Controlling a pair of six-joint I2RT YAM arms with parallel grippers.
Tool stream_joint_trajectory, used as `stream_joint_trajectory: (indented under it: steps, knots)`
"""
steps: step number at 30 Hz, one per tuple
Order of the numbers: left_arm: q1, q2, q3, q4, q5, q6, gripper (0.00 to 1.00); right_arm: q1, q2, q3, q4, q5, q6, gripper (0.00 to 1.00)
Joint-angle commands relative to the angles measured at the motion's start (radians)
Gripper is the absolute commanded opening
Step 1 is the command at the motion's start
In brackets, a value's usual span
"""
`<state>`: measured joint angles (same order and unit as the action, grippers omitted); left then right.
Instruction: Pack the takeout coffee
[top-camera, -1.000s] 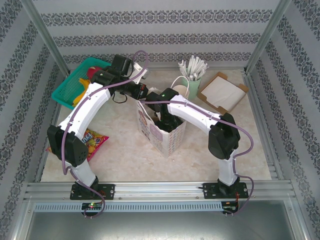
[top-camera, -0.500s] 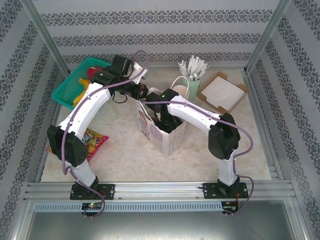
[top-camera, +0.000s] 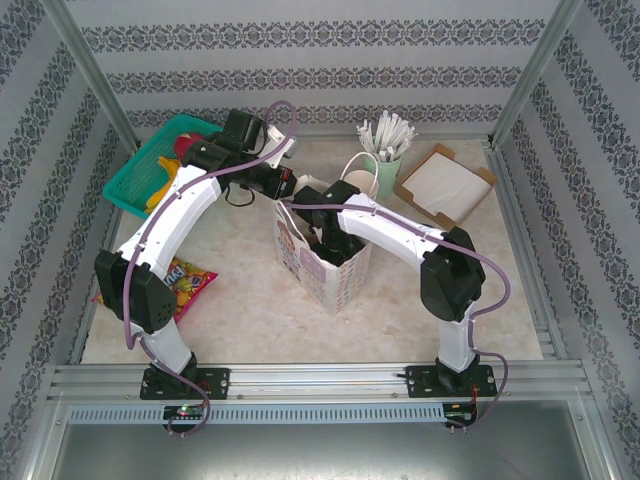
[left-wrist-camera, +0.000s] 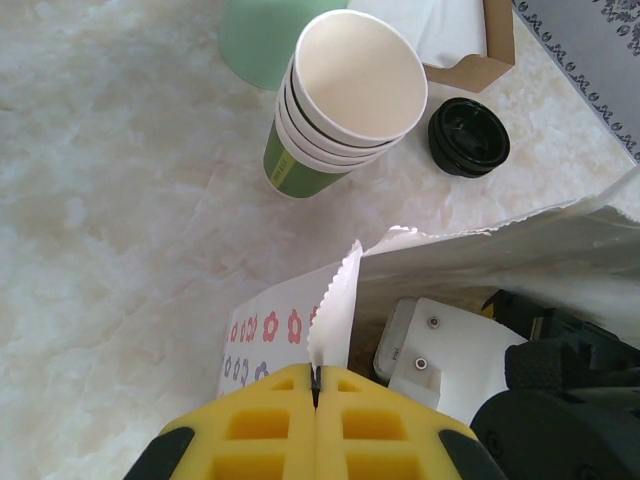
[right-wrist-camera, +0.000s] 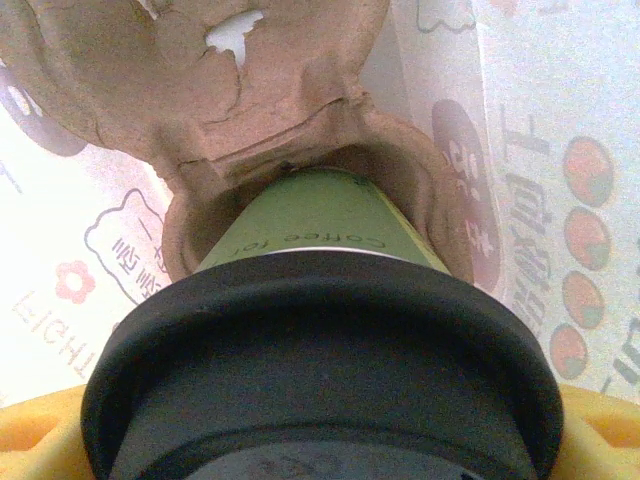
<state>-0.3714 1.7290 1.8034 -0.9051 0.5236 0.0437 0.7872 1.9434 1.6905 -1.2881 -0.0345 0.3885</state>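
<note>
Hardly anything has moved over the last second: the right arm's elbow has drifted a touch outward from the paper bag (top-camera: 335, 275), while the bag itself and the left arm are where they were. I read that as the lowering all but finished, with only the release left. Inside the bag, the right gripper (right-wrist-camera: 320, 425) stands spread wide yet clamped on the takeout coffee (right-wrist-camera: 320, 225), its yellow pads (right-wrist-camera: 40, 430) against either side of the black lid (right-wrist-camera: 320, 340). The cup's foot looks seated in a pocket of the brown pulp tray (right-wrist-camera: 270, 100). At the bag's mouth, the left gripper (left-wrist-camera: 316, 385) is pressed together, pinching the serrated rim to hold it open.
</note>
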Motion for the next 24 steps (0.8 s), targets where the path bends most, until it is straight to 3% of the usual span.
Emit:
stream_joint_trajectory:
  steps: [1,24]
  knots:
    - [-0.005,0.017,0.028,-0.008,0.021,-0.008,0.0,-0.006,0.032,-0.049,0.047,0.04,-0.001,0.67]
    - [-0.005,0.007,0.022,-0.003,0.013,-0.012,0.0,-0.003,0.043,-0.129,0.111,0.039,0.001,0.67]
